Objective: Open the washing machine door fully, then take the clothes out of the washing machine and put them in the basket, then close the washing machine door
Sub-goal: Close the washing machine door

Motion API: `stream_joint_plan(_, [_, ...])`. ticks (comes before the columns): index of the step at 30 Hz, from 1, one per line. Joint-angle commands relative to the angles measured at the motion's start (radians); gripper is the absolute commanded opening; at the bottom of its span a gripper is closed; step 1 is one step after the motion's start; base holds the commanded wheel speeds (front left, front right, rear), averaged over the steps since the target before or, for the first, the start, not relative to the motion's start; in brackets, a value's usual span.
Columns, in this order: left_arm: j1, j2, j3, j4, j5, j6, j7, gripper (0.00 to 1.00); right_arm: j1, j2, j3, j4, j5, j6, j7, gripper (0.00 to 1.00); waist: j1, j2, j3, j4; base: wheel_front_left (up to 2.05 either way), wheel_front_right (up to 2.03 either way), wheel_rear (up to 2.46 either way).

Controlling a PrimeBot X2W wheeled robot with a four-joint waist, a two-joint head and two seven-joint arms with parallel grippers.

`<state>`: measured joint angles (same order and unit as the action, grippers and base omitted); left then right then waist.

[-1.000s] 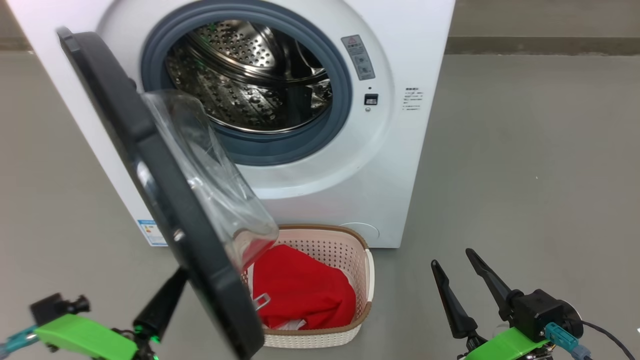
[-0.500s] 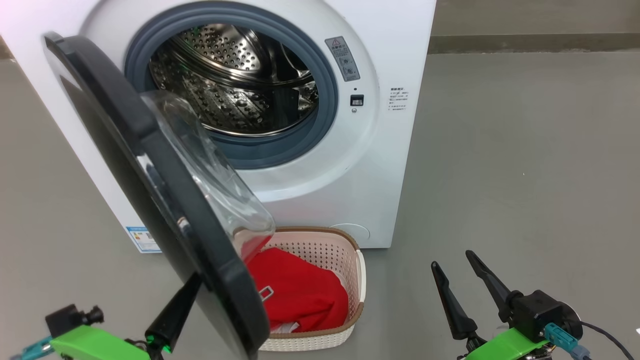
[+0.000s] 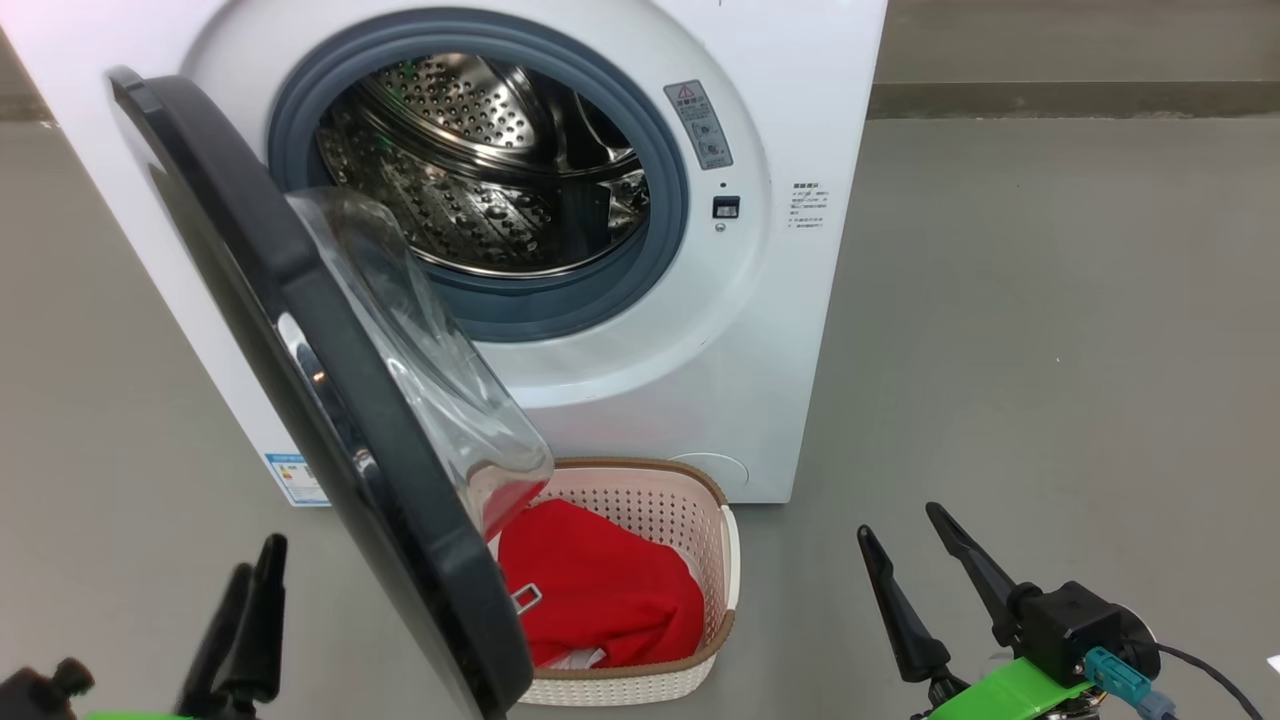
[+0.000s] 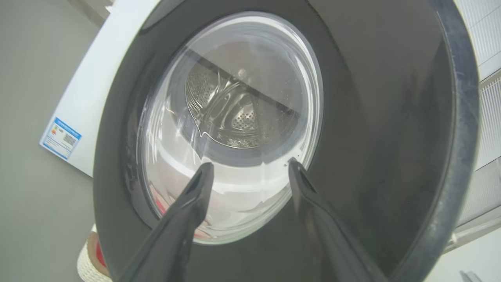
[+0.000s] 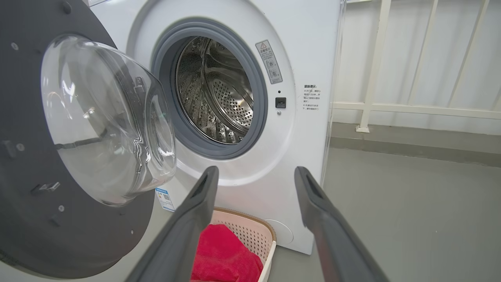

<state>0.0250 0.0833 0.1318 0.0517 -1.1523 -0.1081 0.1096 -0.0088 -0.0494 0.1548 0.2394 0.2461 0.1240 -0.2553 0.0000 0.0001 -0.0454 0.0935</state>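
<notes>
The left gripper [image 3: 258, 558] has drawn back from the door [image 3: 300, 330] to the lower left, jaws now apart; the right gripper [image 3: 900, 520], lower right, stays spread.

We see a grey floor [image 3: 1050, 300] spreading across the right side and lower left of the frame. On it the washing machine [image 3: 720, 400] stands at upper centre, with the basket [image 3: 640, 690] at bottom centre, just in front.

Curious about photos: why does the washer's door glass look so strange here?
Mostly glare: in the head view, highlights streak the door's glass bowl; in the left wrist view, the steel drum looks warped through it; in the right wrist view, it mirrors bright patches.
</notes>
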Motion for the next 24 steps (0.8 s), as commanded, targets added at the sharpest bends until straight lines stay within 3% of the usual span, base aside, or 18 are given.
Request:
stream_joint_plan(1, [-0.008,0.042,0.012,-0.015,0.11,-0.015,-0.071,1.0,-0.036,-0.001,0.027,-0.023,0.007,0.007,-0.006,1.0,0.0,-0.0001,0.0,0.003,0.0,0.0,0.0])
stream_joint_plan(9, [-0.005,0.077,-0.083,0.08,0.495,-0.019,-0.361,1.0,-0.037,-0.001,0.03,-0.018,0.006,0.007,-0.006,1.0,0.0,-0.0001,-0.001,0.007,0.0,0.0,0.0])
stream_joint_plan(17, [-0.009,0.009,0.02,0.046,0.748,-0.019,-0.371,1.0,-0.04,-0.001,0.028,-0.019,0.008,0.007,-0.006,1.0,0.0,-0.0001,0.002,0.002,0.0,0.0,0.0])
stream_joint_plan(21, [0.01,-0.005,0.03,0.051,0.901,-0.02,-0.371,1.0,-0.042,-0.001,0.029,-0.019,0.01,0.007,-0.006,1.0,0.0,-0.0001,0.004,0.0,0.0,0.0,0.0])
stream_joint_plan(24, [0.015,-0.012,0.04,0.053,0.954,-0.016,-0.371,1.0,-0.043,-0.001,0.029,-0.02,0.011,0.007,-0.006,1.0,0.0,-0.0001,0.005,0.0,0.0,0.0,0.0])
